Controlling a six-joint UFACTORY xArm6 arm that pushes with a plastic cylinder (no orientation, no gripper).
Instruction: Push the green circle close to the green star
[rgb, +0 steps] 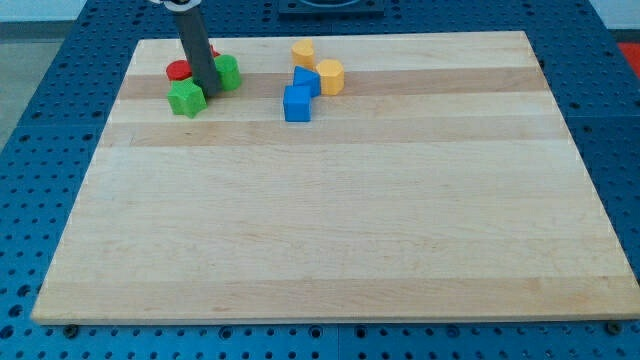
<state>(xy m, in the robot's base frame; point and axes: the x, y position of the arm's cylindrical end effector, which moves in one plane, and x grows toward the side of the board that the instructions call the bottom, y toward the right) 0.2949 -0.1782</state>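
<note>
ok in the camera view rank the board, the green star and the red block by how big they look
1. board
2. green star
3. red block, though my rod hides part of it, so that gap is unsure

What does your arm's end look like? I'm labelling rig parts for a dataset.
In the camera view only a straight dark grey rod shows, smooth and round, with a paler metallic collar at the view's top edge. No cables or markings are visible. My tip ends among the green star, green circle and red block.

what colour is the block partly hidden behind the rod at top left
Red: the red block peeks out left of the rod in the camera view.
</note>
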